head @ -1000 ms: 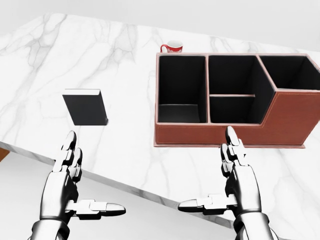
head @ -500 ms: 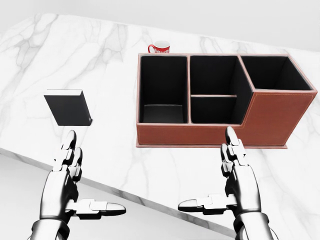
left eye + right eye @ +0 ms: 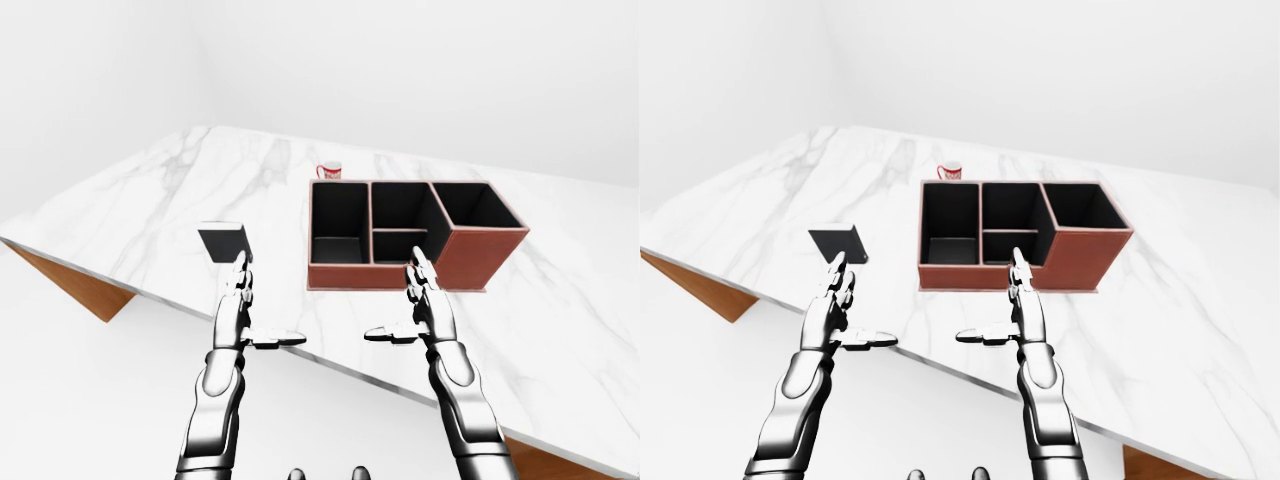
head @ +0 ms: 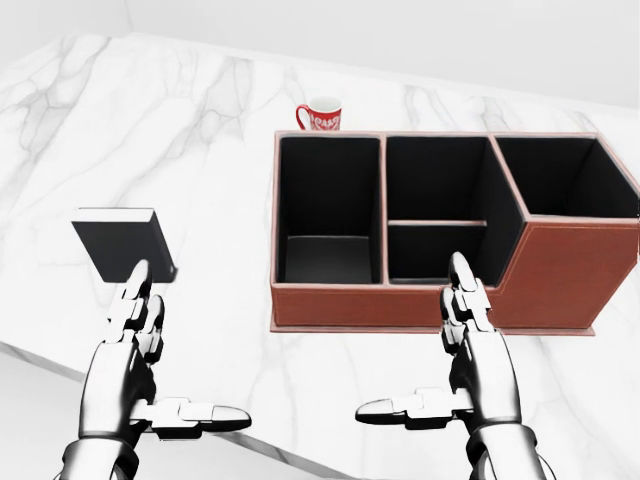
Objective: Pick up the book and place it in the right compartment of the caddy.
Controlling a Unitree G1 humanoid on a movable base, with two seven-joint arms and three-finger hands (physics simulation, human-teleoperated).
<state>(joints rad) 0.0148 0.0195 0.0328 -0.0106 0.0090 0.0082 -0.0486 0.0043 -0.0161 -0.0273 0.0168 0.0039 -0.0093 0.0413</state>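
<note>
In the head view, a dark book (image 4: 122,243) stands upright on the white marble bench (image 4: 220,120), at the left of the picture. The left hand (image 4: 140,360) hangs just below it, fingers stretched straight up and thumb out sideways to the right, holding nothing; its fingertips (image 4: 138,275) overlap the book's lower edge in the picture, though whether they touch it cannot be told. To the right stands the reddish-brown caddy (image 4: 560,275) with black-lined compartments: a tall one at its left, two smaller ones stacked in the middle, and a taller-walled one at its right. All look empty. The right hand (image 4: 465,365) is spread the same way, fingers upright, thumb pointing left, its fingertips over the caddy's lower wall in the picture. A red and white mug (image 4: 320,114) stands on the bench just above the caddy's upper left corner.

In the left-eye view, both silver arms rise from the bottom, and the bench shows as a slanted slab with a wooden underside (image 3: 75,285) at the left. The book stands well left of the caddy.

The right-eye view shows nearly the same scene, with white walls beyond the bench.
</note>
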